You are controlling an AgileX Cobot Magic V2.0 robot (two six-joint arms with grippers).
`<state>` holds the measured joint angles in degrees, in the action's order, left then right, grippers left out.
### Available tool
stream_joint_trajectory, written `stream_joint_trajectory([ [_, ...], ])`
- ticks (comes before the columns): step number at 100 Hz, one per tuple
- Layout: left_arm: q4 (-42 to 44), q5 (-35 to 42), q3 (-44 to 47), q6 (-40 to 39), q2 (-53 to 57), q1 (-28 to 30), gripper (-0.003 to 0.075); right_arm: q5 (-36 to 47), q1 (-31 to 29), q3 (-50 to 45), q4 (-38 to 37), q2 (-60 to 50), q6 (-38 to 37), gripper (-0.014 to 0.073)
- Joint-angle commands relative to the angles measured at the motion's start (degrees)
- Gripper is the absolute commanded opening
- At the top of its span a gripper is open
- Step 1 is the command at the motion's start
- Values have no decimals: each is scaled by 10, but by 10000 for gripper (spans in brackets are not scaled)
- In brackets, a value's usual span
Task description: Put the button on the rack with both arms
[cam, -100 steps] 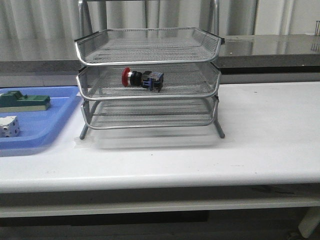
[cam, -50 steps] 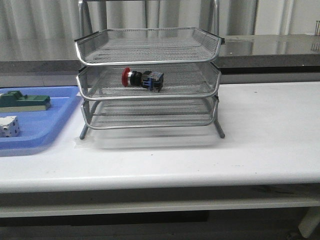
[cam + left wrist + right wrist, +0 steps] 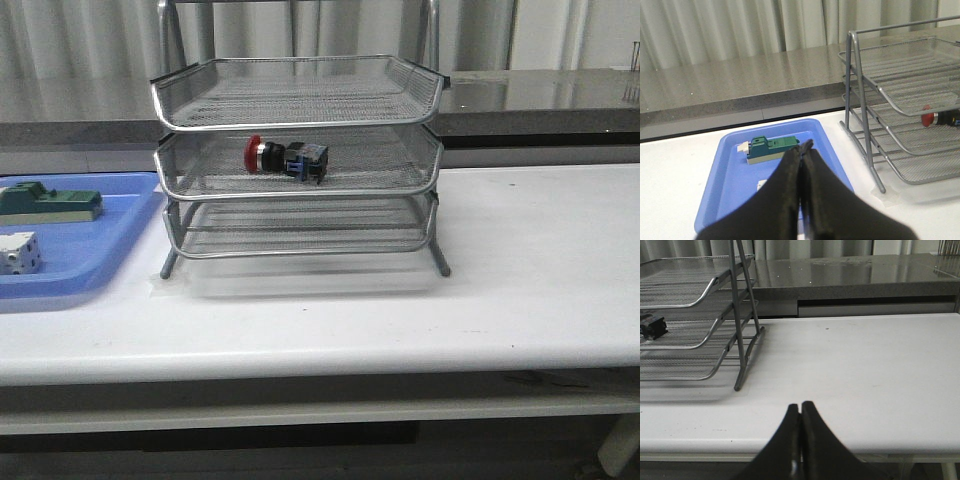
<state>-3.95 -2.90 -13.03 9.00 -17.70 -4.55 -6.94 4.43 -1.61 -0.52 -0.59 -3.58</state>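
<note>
Table (image 3: 520, 290): white work surface carrying every item; the stretch ahead of the right gripper is bare, so that arm sits parked over open tabletop, away from the load.
Rack (image 3: 297, 160): three-tier wire-mesh stand on slanted legs, standing upright on the table; in the left wrist view it lies ahead of the left gripper and off to one side, well apart; in the right wrist view it lies ahead and to the other side, also well apart; the open tray fronts face the robot, which judged from the layout is what allows an item to be fed in from the front.
Blue tray (image 3: 70, 265): flat plastic tray beside the rack; it sits directly ahead of the left gripper and holds the parts not called for.
Left gripper (image 3: 803, 150): fingers pressed together, holding nothing; poised above the near edge of the blue tray, clear of the rack.
Right gripper (image 3: 800, 412): fingers pressed together, holding nothing; well above the table edge, clear of the rack legs.
Green block (image 3: 50, 203): lies flat in the blue tray, just beyond the left fingertips; untouched.
White part (image 3: 18, 253): rests in the blue tray, near the green block but apart from it.
Button (image 3: 285, 157): lies on its side in the middle tier, red head pointing toward the blue tray side; free of both grippers; judged placed, task near complete.
</note>
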Motion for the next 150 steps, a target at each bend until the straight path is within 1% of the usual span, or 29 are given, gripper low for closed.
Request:
stream_joint_trajectory([
  [1,35,75,7,-51,-4,0,-21,49,-3,11,-4,-12,1,-60],
  [14,39,106,41,-52,9,0,-21,49,-3,11,-4,-12,1,-60],
  [65,39,106,160,-52,160,0,-21,49,-3,11,-4,-12,1,-60],
  [72,36,88,161,-52,173,0,-21,49,-3,11,-4,-12,1,-60],
  [150,36,88,161,-52,198,0,-21,49,-3,11,-4,-12,1,-60],
])
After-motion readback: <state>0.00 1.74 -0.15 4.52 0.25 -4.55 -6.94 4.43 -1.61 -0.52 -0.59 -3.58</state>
